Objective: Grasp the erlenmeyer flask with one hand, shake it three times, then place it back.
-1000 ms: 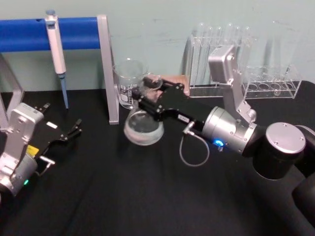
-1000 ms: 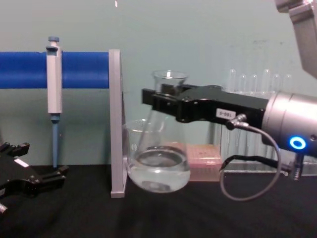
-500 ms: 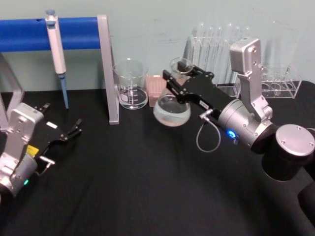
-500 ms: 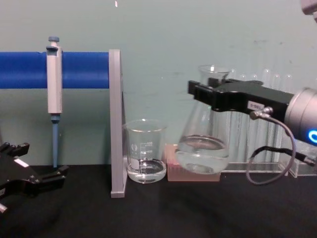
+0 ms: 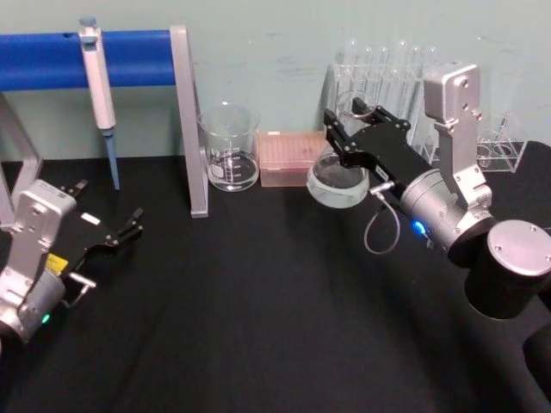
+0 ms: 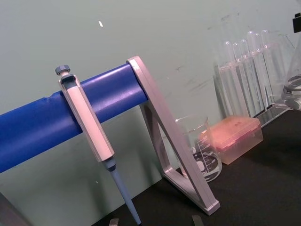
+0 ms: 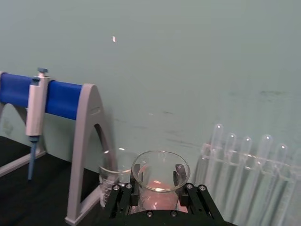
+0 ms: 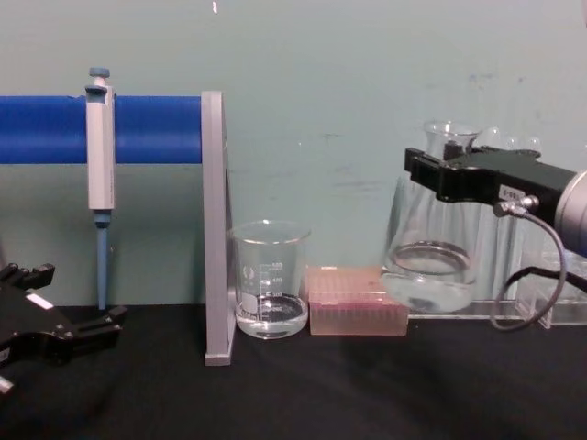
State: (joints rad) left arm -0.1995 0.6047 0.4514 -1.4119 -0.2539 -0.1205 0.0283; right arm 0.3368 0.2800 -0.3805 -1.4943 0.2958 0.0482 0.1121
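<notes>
The right gripper [image 5: 349, 136] is clamped on the neck of the flask [image 5: 337, 182], which hangs upright right of centre in the head view, just right of the pink box [image 5: 293, 157]. Its base lies straight below the fingers and seems clear of the table [image 5: 258, 301], though glass against the rack [image 5: 504, 153] blurs that gap. The left gripper [image 5: 129, 225] sits parked lower left, fingers apart, empty.

I see the erlenmeyer flask [image 8: 431, 261], clear glass with a little clear liquid in its wide base, held roughly upright well above the tabletop [image 8: 303, 394]. My black right tool [image 8: 440, 174] is clamped around its narrow neck.
</notes>
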